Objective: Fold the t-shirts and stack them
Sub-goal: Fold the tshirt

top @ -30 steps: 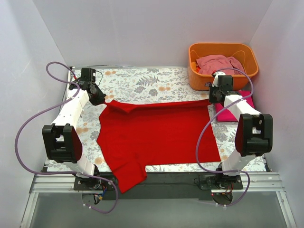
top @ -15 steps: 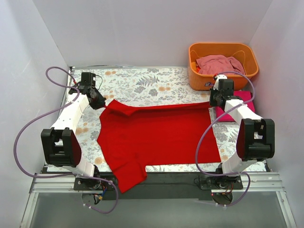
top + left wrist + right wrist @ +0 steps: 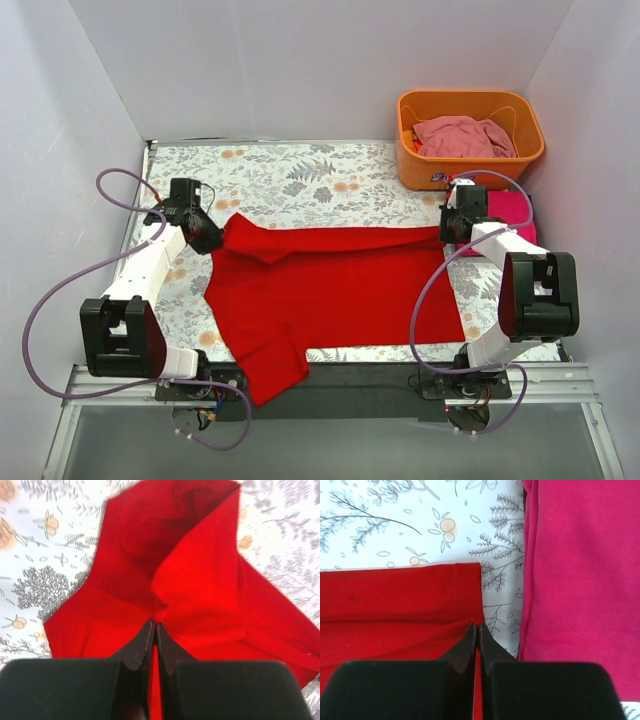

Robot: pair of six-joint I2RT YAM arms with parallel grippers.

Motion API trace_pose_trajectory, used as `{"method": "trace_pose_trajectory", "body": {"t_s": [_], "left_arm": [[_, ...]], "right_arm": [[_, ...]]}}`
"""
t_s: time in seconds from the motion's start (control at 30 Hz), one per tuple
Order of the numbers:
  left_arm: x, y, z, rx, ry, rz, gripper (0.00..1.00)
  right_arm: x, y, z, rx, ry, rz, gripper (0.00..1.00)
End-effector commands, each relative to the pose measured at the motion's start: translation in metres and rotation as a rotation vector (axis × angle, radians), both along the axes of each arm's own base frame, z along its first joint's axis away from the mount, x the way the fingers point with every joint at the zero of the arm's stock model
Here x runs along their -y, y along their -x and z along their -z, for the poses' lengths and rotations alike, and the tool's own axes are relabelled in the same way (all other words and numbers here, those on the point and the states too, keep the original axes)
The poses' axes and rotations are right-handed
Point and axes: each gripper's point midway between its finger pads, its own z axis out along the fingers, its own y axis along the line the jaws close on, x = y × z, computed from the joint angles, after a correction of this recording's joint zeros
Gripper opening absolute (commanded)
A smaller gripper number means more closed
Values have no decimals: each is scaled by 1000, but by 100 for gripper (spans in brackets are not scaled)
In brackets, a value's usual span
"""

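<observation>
Moved since a second ago: both arms have dragged the far edge of the bright red soft cloth t-shirt (image 3: 330,290) back toward the near side. That edge now sits closer in, and a narrow strip of it looks doubled over the body.
Left gripper (image 3: 208,240): pinched tight on the red tee at its far-left corner, up by the sleeve. In the wrist view the cloth bunches into a ridge right at the tips.
Right gripper (image 3: 452,232): same deal, clamped on the red tee's far-right corner, with a crease running out from the tips.
Red tee, where it is: spread pretty flat over the middle of the floral-print tablecloth (image 3: 300,175), stretched between the two grippers. Its near sleeve droops over the front edge by the left arm's base.
Magenta-pink tee (image 3: 510,210): folded pad on the right side of the table, just beside the right gripper. Only a sliver of tablecloth sits between it and the red corner.
Dusty pale pink tee (image 3: 460,135): crumpled up inside the orange plastic basket (image 3: 470,97), over at the far-right corner.
</observation>
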Motion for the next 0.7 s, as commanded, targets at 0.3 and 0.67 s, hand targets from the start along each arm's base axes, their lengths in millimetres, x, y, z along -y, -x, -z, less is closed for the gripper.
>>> {"method": "trace_pose_trajectory", "body": {"t_s": [0.3, 0.67], "left_arm": [[5, 16, -1, 29, 46, -9, 0], [25, 33, -12, 40, 169, 2, 0]], "right_arm": [[-5, 1, 11, -4, -44, 23, 19], [-31, 6, -18, 52, -175, -17, 44]]}}
